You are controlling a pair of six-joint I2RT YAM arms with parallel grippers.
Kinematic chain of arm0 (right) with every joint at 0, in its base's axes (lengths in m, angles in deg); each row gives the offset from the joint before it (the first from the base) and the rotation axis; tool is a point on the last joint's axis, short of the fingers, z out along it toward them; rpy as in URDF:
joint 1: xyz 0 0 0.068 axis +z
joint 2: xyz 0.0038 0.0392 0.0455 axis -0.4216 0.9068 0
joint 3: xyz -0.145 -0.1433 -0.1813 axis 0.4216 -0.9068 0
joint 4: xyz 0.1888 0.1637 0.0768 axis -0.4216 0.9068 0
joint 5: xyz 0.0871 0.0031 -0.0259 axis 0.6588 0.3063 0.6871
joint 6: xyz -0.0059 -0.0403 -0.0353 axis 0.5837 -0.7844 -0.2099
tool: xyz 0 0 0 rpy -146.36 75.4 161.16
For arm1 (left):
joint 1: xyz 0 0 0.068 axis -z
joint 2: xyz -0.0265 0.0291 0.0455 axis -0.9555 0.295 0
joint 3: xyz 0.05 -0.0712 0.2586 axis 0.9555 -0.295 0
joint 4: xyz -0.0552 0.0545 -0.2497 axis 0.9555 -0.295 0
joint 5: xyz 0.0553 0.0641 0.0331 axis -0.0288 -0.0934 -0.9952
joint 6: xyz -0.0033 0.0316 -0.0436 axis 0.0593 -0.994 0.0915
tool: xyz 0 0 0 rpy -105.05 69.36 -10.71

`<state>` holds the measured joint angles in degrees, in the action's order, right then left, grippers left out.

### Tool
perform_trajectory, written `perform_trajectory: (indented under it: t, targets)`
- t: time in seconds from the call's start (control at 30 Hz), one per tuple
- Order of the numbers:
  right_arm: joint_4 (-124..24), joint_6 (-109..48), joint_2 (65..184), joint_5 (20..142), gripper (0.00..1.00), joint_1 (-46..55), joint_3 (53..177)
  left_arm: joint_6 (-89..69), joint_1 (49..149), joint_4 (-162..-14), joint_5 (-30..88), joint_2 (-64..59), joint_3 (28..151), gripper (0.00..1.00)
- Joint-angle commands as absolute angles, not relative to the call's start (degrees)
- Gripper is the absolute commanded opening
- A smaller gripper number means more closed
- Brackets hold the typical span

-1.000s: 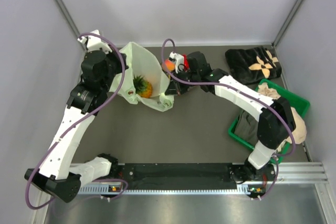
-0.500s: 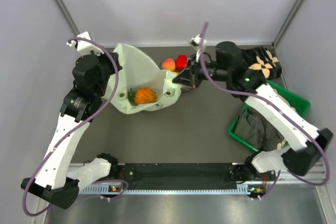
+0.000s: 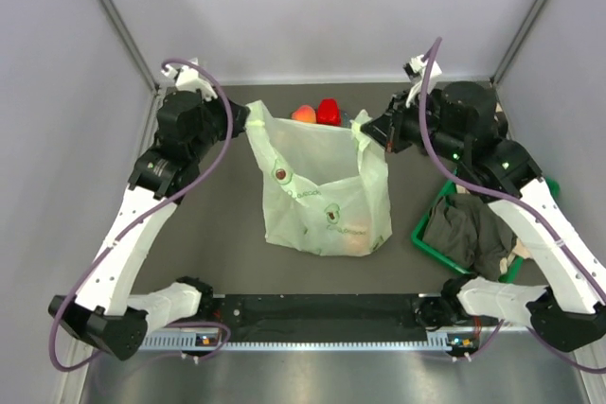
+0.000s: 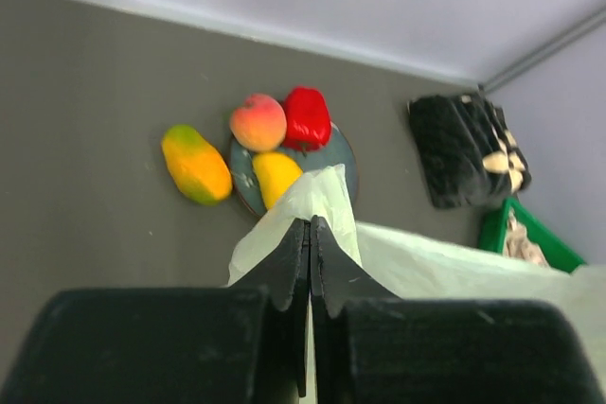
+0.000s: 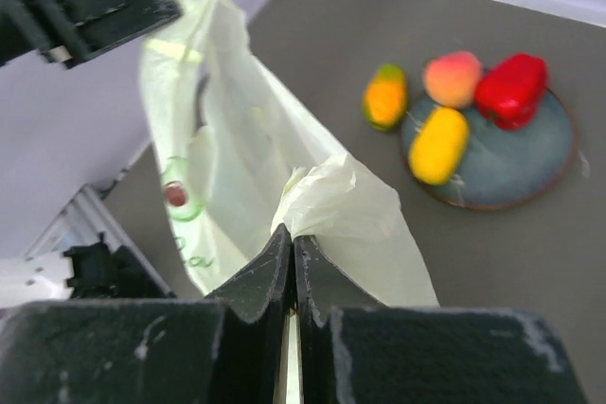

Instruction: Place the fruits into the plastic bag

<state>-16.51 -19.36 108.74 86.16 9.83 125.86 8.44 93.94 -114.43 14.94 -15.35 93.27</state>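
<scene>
Top external: fixed high, behind the arm bases (image 3: 180, 302), looking steeply down on the whole dark grey table (image 3: 218, 234).
Left wrist: near, tilted down toward a small round grey plate (image 4: 338, 150).
Right wrist: nearer that plate (image 5: 516, 166), viewing from the same side.
Wrist views share it.

The bag (image 3: 322, 198), strung between left claw (image 3: 243, 121) and right claw (image 3: 365, 131), blocks mid-counter (image 3: 208, 234); open lanes run along left and near edges; basket (image 3: 420, 232) crowds the right.
</scene>
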Motion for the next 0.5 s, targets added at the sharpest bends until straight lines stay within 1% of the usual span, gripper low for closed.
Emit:
perform_trajectory:
  t: [0.0,0.07,0.1,0.13,0.17,0.27,0.4,0.43,0.47]
  targets:
    - [-12.61,-18.86,104.98,73.94,0.00,9.34,122.54,10.65,93.85,-112.32,25.74,-13.06,92.13,0.05]
    - [-12.43,-17.98,102.96,70.77,0.00,9.34,120.25,10.39,93.85,-111.79,26.72,-12.35,92.91,0.42]
    - [-12.61,-17.11,102.25,68.22,0.00,9.25,118.24,10.04,93.85,-111.00,26.90,-11.91,93.44,0.56]
    - [-12.61,-16.84,101.72,67.15,0.00,9.25,117.35,9.69,93.76,-110.56,27.07,-11.82,94.40,0.75]
    - [-12.61,-16.58,100.50,66.27,0.00,9.25,116.73,8.47,93.58,-109.68,27.60,-11.82,94.85,0.80]
    - [-12.96,-15.70,99.00,64.16,0.00,9.34,115.15,6.35,93.32,-106.78,29.97,-12.17,96.60,0.91]
    - [-13.22,-15.34,96.02,61.35,0.00,9.34,113.74,5.29,91.39,-103.26,30.42,-12.61,97.92,0.97]
    - [-13.31,-15.26,95.57,60.99,0.00,9.25,113.48,5.20,90.78,-103.26,29.28,-12.35,98.19,0.97]
    - [-13.22,-15.34,95.13,60.47,0.00,9.25,113.12,5.72,89.99,-105.09,25.79,-11.30,98.54,0.97]
